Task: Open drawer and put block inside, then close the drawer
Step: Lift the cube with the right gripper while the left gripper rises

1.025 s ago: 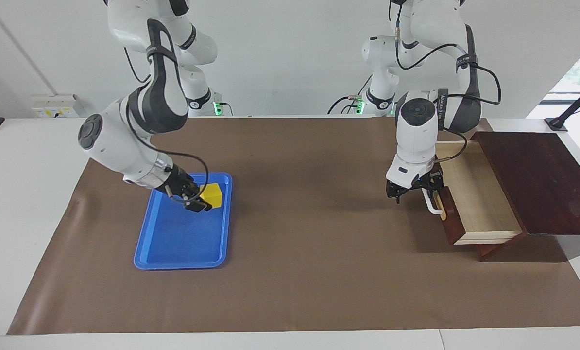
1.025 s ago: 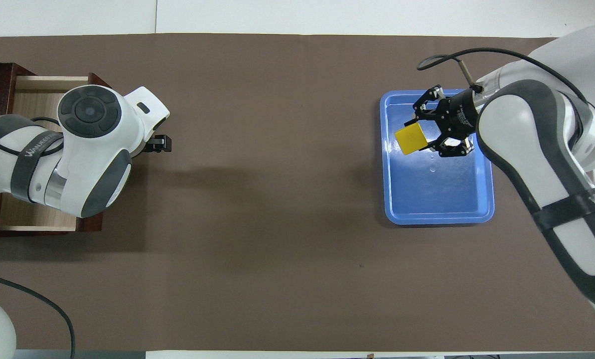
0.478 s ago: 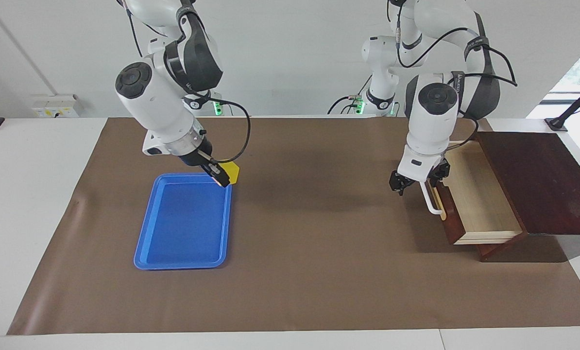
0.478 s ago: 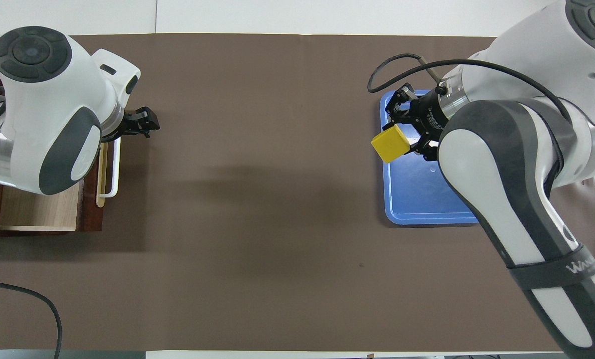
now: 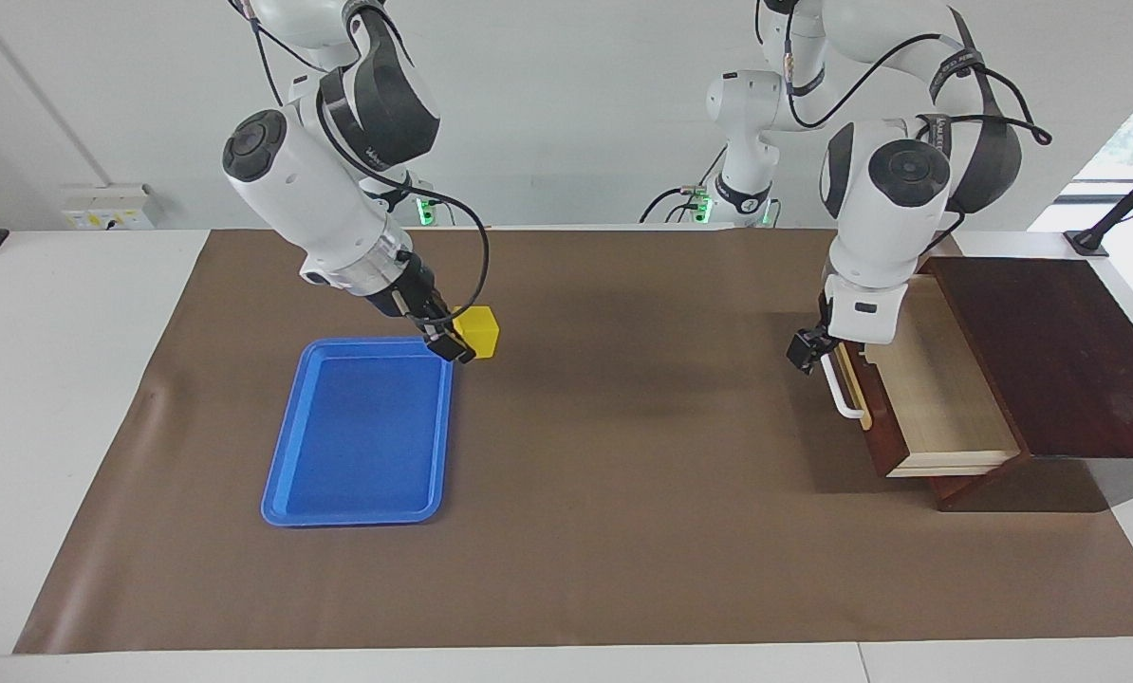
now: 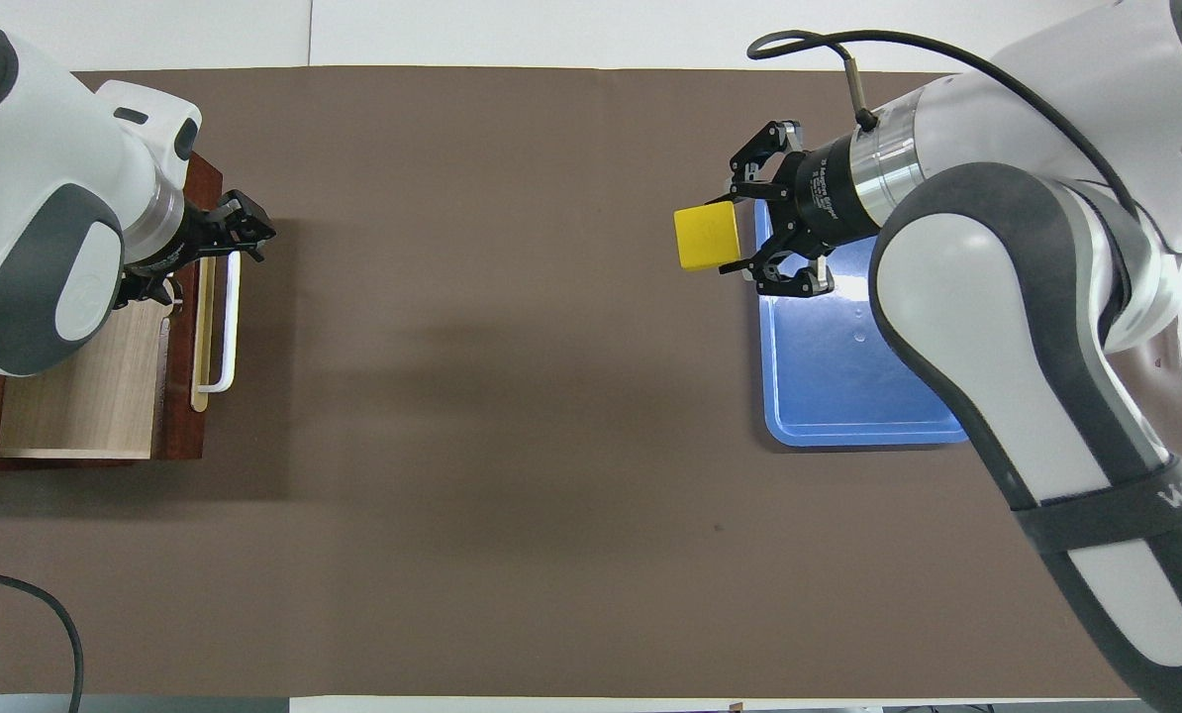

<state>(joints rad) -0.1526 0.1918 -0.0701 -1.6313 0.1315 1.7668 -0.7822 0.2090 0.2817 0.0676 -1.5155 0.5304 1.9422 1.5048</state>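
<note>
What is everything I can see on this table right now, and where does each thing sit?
Small bright yellow cube block: one, yellow, held up in the air over the brown mat, beside the tray's edge.
Flat blue plastic tray: one, blue, on the mat toward the right arm's end of the table.
Dark reddish-brown wooden box: one, toward the left arm's end.
Wide shallow drawer: one, pale wood inside, pulled open, white bar handle.
Brown paper mat: one, covering most of the white table.
Right gripper: one, black, shut on the block.
Left gripper: one, black, over the drawer's handle.
</note>
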